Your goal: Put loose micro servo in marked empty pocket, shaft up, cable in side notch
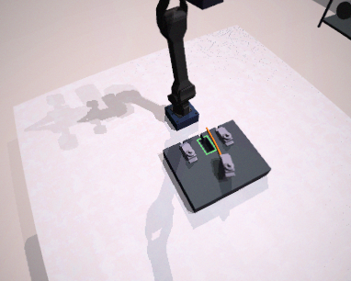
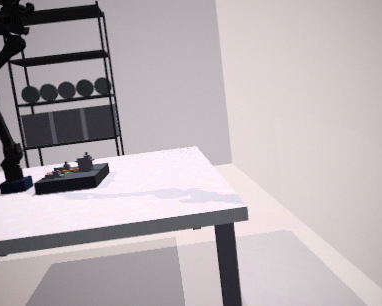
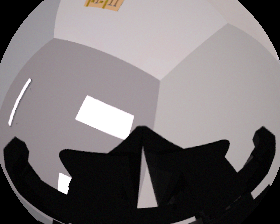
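Nearest to you in the top view lay the front edge of the dark deck (image 1: 204,195), flat on the white table (image 1: 80,193). On the deck's top, just in from that edge and right of centre, you had the loose micro servo (image 1: 227,166), standing on the deck surface and outside the pocket. Its orange cable (image 1: 213,140) ran from it toward the far side of the deck, passing along the right edge of the green-outlined pocket (image 1: 206,145), which lay just beyond the servo, near the deck's far edge, and held nothing. To the left of the pocket sat one mounted servo (image 1: 188,151), and to the right of it, near the deck's far edge, another (image 1: 225,134). Just past the far left corner of the deck stood the arm's blue base (image 1: 182,117), apart from the deck. From there the black arm (image 1: 177,60) rose steeply, well above the deck and away from it. Your gripper (image 3: 143,145) was up at the top of that reach, and in the wrist view its fingers were clenched together on nothing, with only walls and ceiling in front of them. Farthest behind the deck in the exterior view stood a black shelf (image 2: 62,55) carrying a row of dark balls (image 2: 67,89).
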Robot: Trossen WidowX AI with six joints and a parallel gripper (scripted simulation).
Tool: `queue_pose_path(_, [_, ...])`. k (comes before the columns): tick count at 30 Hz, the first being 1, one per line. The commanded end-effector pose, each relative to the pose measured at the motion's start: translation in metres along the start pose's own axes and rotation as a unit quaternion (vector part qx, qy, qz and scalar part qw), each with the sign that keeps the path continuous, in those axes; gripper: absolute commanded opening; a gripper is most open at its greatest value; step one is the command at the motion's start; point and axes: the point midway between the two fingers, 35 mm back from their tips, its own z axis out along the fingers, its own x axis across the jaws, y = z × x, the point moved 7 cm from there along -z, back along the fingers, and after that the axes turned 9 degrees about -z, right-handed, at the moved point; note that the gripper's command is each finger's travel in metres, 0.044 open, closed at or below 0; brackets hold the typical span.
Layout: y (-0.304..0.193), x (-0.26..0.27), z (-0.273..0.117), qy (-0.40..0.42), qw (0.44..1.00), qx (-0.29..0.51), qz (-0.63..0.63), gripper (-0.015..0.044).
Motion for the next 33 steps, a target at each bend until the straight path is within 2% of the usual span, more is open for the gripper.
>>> queue_pose_path(1, [-0.008, -0.016, -0.003, -0.013, 0.998, 0.025, -0.05, 0.0])
queue_pose_path(7, [-0.012, -0.025, -0.004, -0.02, 0.996, 0.038, -0.074, 0.0])
queue_pose_path(19, [-0.029, -0.069, -0.015, -0.059, 0.971, 0.105, -0.208, 0.0])
queue_pose_path(33, [-0.043, -0.141, -0.04, -0.115, 0.892, 0.217, -0.379, 0.0])
